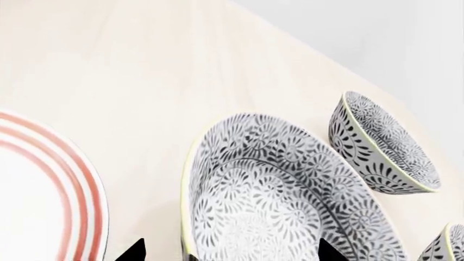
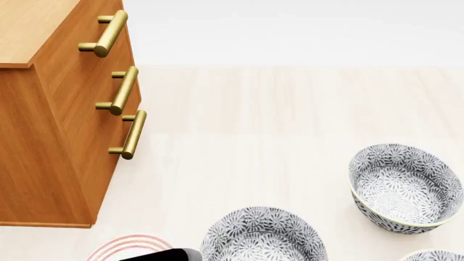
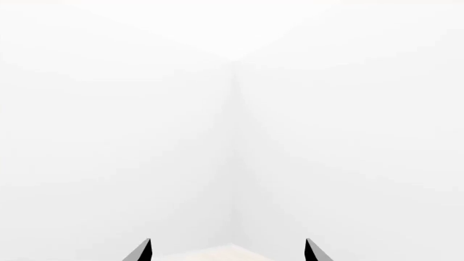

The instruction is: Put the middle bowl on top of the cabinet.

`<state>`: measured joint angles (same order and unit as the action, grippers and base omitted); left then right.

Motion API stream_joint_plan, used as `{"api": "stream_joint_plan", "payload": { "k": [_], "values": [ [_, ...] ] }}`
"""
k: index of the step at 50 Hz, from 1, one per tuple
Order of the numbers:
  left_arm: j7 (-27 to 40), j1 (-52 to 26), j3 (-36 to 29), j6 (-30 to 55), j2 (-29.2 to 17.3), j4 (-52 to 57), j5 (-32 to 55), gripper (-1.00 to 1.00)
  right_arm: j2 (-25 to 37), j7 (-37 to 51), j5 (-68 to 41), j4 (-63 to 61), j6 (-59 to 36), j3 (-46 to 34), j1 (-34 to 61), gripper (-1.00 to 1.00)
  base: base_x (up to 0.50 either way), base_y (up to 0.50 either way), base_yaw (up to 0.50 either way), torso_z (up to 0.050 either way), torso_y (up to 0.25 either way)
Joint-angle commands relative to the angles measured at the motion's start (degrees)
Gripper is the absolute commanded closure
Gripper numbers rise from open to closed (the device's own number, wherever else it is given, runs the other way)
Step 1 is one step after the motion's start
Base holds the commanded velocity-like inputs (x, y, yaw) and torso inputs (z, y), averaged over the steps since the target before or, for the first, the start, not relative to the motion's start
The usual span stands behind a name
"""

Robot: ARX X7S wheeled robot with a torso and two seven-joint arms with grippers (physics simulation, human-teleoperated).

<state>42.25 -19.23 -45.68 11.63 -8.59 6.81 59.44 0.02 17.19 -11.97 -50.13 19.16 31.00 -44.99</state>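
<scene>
Middle bowl (image 2: pixel 263 236): sat upright on the pale table (image 2: pixel 290 136) at 6 o'clock in head view, well apart from the cabinet (image 2: pixel 51 141), not yet lifted.
Cabinet: stood at 9–10 o'clock, light top free to take the bowl.
Left gripper (image 1: pixel 228 253): fingers spread wide, tips either side of the bowl's near rim (prob. lined up for a rim grip), nothing pinched.
Right gripper (image 3: pixel 228 251): fingers spread, empty, aimed at blank wall, likely parked clear.
Other bowl (image 2: pixel 405 186): at 4 o'clock.
Striped plate (image 2: pixel 123 246): at 7 o'clock, just beside the bowl.
</scene>
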Motion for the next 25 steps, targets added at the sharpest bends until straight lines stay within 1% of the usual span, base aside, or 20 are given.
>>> {"api": "stream_joint_plan", "payload": {
  "k": [1,6,19,22,23,25],
  "values": [
    [-1.78,0.16,-0.24,-0.87,0.2,-1.76,0.36,-1.0,0.0,0.07,0.47,-0.21,-0.08,-0.32,0.0,-1.0,0.0,0.0,0.0,0.0,0.0],
    [-3.21,0.38,-0.35,-1.21,0.38,-2.53,1.13,-1.0,0.0,-0.06,0.59,-0.48,-0.19,-0.26,0.0,-1.0,0.0,0.0,0.0,0.0,0.0],
    [-4.06,0.23,-0.73,-1.62,0.49,-3.47,1.47,-1.0,0.0,-0.34,0.82,-1.34,-0.81,-0.22,0.0,-1.0,0.0,0.0,0.0,0.0,0.0],
    [-4.44,0.44,-0.3,-1.46,0.41,-3.51,3.0,-1.0,0.0,-0.33,0.77,-1.57,-1.05,-0.15,0.0,-1.0,0.0,0.0,0.0,0.0,0.0],
    [-4.72,0.5,-0.42,-1.57,0.33,-3.38,2.91,1.0,0.0,-0.32,0.69,-1.62,-1.11,-0.09,0.0,-1.0,0.0,0.0,0.0,0.0,0.0],
    [-4.35,0.62,-0.71,-1.94,0.1,-2.86,1.91,1.0,0.0,-0.31,0.67,-1.73,-1.19,-0.08,0.0,-1.0,0.0,0.0,0.0,0.0,0.0]
  ]
}}
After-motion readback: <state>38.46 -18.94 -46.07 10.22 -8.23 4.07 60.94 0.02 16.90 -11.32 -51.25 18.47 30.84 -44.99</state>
